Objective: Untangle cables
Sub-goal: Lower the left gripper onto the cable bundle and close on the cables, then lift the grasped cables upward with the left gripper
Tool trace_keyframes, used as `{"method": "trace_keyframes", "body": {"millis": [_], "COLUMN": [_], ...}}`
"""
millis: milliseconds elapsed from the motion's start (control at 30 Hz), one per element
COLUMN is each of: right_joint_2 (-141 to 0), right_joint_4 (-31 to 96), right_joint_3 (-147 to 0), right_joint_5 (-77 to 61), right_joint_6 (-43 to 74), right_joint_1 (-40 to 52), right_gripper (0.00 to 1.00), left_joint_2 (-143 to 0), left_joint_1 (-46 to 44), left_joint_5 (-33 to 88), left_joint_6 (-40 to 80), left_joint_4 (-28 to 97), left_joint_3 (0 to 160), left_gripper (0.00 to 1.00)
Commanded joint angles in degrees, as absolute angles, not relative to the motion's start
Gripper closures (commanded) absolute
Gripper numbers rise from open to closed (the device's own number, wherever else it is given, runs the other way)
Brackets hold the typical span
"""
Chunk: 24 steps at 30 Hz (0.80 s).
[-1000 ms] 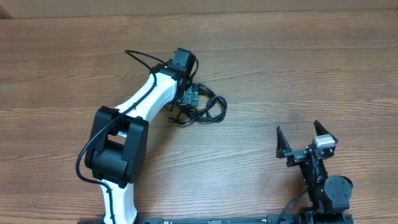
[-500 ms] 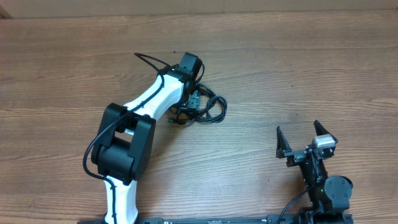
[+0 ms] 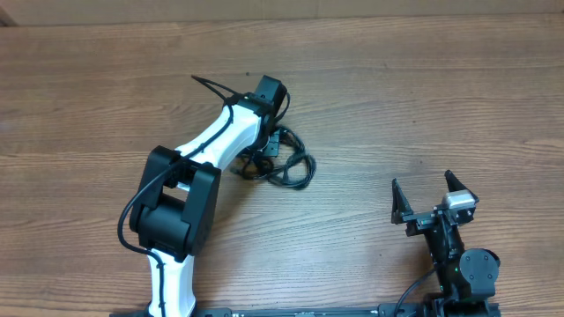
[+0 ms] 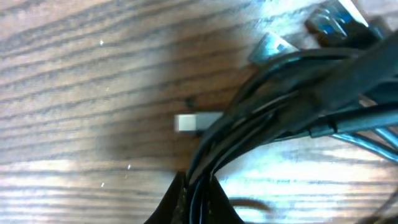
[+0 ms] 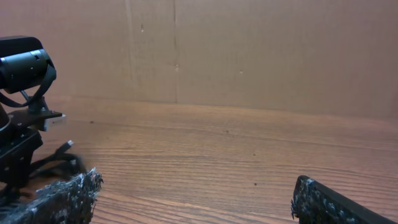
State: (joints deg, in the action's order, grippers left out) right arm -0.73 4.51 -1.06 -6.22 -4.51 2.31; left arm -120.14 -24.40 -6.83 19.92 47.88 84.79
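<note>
The cables point(image 3: 289, 165) lie as a knotted black bundle on the wooden table, just right of the left arm's wrist. My left gripper point(image 3: 267, 148) is down on the bundle's left side. In the left wrist view several black cable strands point(image 4: 261, 106) run up and right from between my fingertips point(image 4: 171, 205), with my left gripper point(image 4: 196, 202) shut on them. A silver plug point(image 4: 196, 122) and a blue-tipped plug point(image 4: 329, 22) poke out of the bundle. My right gripper point(image 3: 423, 183) stands open far to the lower right, also open in its own view point(image 5: 193, 202) with nothing between the fingers.
The white left arm point(image 3: 207, 145) with its black base joint point(image 3: 167, 207) crosses the table's left centre. A brown cardboard wall point(image 5: 249, 50) runs along the far edge. From the right wrist view the left arm's wrist point(image 5: 22, 68) and some cable point(image 5: 59, 163) show at far left.
The left arm swung slightly right, then its gripper closed on the cables. The bundle's right loop shifted a little down and left. The right arm stayed still.
</note>
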Motion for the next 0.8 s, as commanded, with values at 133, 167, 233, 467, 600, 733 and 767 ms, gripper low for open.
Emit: {"method": "trace_keyframes", "body": {"millis": [133, 167, 233, 467, 600, 733, 767], "right_joint_2": [-0.2, -0.2, -0.2, -0.2, -0.2, -0.2, -0.2], "right_joint_4": [4.2, 4.2, 4.2, 4.2, 4.2, 4.2, 4.2], "right_joint_3": [-0.4, -0.4, -0.4, -0.4, -0.4, -0.4, -0.4], "right_joint_5": [-6.7, -6.7, -6.7, -6.7, -6.7, -6.7, -6.7], "right_joint_6": [-4.6, -4.6, -4.6, -4.6, -4.6, -4.6, -4.6], "right_joint_1": [2.6, 2.6, 2.6, 2.6, 2.6, 2.6, 2.6], "right_gripper": [0.0, 0.0, 0.0, 0.0, 0.0, 0.0, 0.0], "left_joint_2": [-121.1, -121.1, -121.1, -121.1, -121.1, -121.1, -121.1], "left_joint_1": [-24.8, -24.8, -24.8, -24.8, -24.8, -24.8, -24.8], "left_joint_5": [-6.1, -6.1, -5.9, -5.8, -5.5, -2.9, -2.3], "left_joint_6": [20.2, 20.2, 20.2, 23.6, 30.2, 37.8, 39.4], "left_joint_4": [54.0, 55.0, 58.5, 68.7, 72.6, 75.2, 75.8], "left_joint_3": [94.4, 95.7, 100.0, 110.5, 113.9, 115.3, 115.3], "left_gripper": [0.96, 0.96, 0.96, 0.96, 0.96, 0.96, 0.96]}}
